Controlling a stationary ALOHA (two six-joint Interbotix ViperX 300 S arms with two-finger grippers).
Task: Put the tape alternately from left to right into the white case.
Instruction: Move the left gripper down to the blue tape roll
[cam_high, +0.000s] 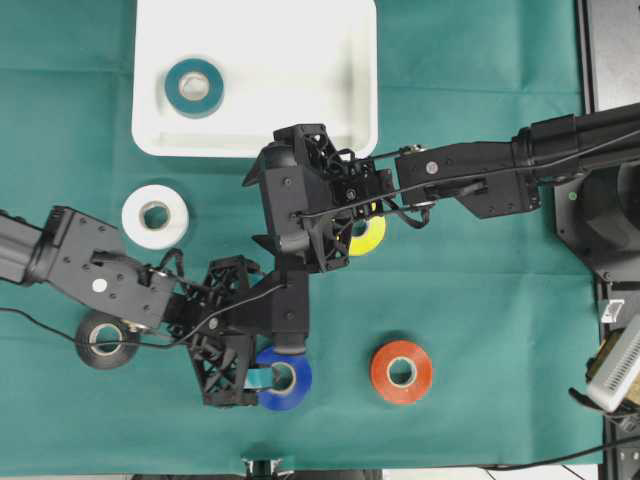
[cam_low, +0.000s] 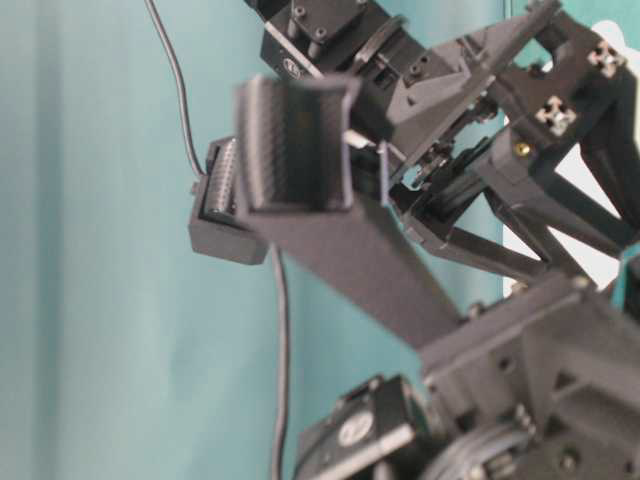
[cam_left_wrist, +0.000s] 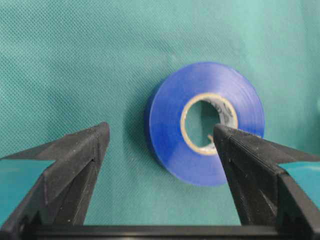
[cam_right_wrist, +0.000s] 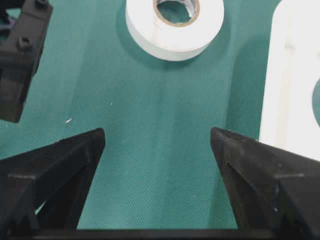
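Note:
The white case (cam_high: 350, 120) lies at the back with the teal tape (cam_high: 194, 87) inside it. On the green cloth lie the white tape (cam_high: 155, 215), black tape (cam_high: 107, 340), blue tape (cam_high: 285, 378), red-orange tape (cam_high: 401, 371) and yellow tape (cam_high: 368, 235), which is half hidden under the right arm. My left gripper (cam_left_wrist: 161, 131) is open at the blue tape (cam_left_wrist: 167, 120), with one finger over its core hole and the other outside its wall. My right gripper (cam_right_wrist: 157, 132) is open over bare cloth, pointing at the white tape (cam_right_wrist: 175, 30), with the case rim (cam_right_wrist: 292, 75) to its right.
The two arms cross closely in the middle of the table, my right gripper (cam_high: 255, 208) just above my left gripper (cam_high: 275, 362). Part of the left arm (cam_right_wrist: 20, 50) shows in the right wrist view. Blurred black arm parts fill the table-level view. Equipment stands at the right edge (cam_high: 610, 200).

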